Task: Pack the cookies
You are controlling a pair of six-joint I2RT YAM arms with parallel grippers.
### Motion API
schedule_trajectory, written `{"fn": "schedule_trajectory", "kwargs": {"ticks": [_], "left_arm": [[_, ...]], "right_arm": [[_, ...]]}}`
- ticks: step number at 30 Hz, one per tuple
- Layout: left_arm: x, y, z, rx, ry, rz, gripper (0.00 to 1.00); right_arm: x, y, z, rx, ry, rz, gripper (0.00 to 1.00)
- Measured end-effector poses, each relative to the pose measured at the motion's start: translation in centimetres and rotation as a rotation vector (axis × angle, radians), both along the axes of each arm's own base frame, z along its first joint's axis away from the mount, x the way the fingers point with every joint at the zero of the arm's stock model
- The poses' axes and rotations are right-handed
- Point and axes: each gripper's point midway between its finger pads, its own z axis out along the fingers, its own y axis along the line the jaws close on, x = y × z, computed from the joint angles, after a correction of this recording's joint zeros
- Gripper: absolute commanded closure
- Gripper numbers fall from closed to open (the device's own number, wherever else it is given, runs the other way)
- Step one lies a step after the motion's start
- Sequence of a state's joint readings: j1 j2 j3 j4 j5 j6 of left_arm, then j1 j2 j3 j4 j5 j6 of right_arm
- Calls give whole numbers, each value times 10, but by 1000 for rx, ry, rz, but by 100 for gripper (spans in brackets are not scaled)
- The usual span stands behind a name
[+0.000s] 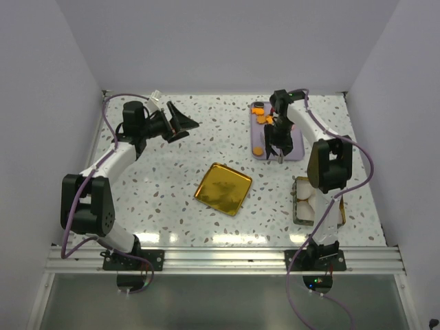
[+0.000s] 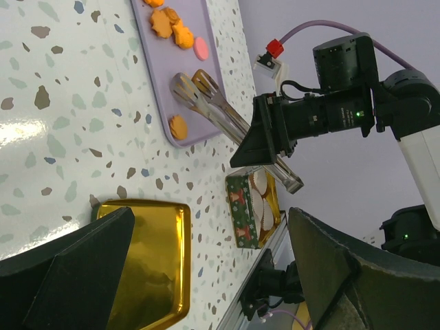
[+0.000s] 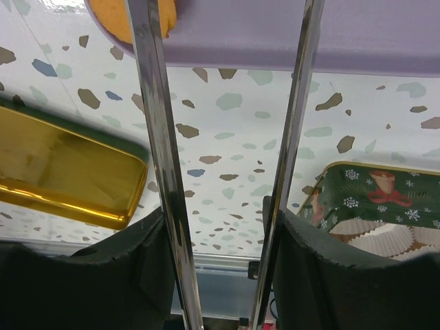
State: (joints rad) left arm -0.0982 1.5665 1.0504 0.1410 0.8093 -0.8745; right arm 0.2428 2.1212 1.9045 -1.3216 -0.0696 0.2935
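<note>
Orange cookies (image 1: 258, 111) lie on a purple tray (image 1: 292, 152) at the far right, with a pink one (image 2: 201, 47) among them. A single orange cookie (image 1: 257, 150) sits near the tray's near end. My right gripper (image 1: 278, 134) hangs over the tray, shut on metal tongs (image 1: 280, 149). In the right wrist view the tongs' two arms (image 3: 157, 137) run up between my right gripper's (image 3: 220, 220) fingers toward that cookie (image 3: 120, 17). The spoon ends of the tongs (image 2: 196, 86) stand apart with nothing between them. My left gripper (image 1: 180, 124) hovers at the far left, open and empty.
A green Christmas tin (image 1: 300, 206) with white paper cups inside stands at the near right, beside the right arm. Its gold lid (image 1: 223, 188) lies upside down in the middle of the table. The walls close in on three sides.
</note>
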Motion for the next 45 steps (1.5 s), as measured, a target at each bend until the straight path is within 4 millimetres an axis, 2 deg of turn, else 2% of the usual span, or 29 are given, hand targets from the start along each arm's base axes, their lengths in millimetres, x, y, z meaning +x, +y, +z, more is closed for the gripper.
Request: {"fn": "schedule_trajectory", "kwargs": {"ticks": [7,17,24,28,31,35,38,41,45], "left_arm": [[0,0,0,0,0,-1,0],[-1,0,1,0,-3,0,0],[-2,0,8,-1,-20,1,1],[-2,1,8,1,-21,1,1],[-3,1,8,2,-19,2,1],[-2,1,7,3,-18,5,1],[-2,1,8,4,-20,6,0],[-3,2,6,14,-17,9,0],[-3,4,2,31,-9,16,0]], "right_arm": [[0,0,-2,-1,5,2,57],[4,-1,4,2,-10,3,60],[30,-3,36,32,-134,-16,60],[31,-10,59,45,-192,-36,61],[28,-17,85,57,-257,-53,61],[7,-29,120,66,-343,-81,61],[-22,-43,141,57,-392,-116,61],[-56,-54,150,50,-413,-162,61],[-102,-63,147,46,-416,-223,63]]}}
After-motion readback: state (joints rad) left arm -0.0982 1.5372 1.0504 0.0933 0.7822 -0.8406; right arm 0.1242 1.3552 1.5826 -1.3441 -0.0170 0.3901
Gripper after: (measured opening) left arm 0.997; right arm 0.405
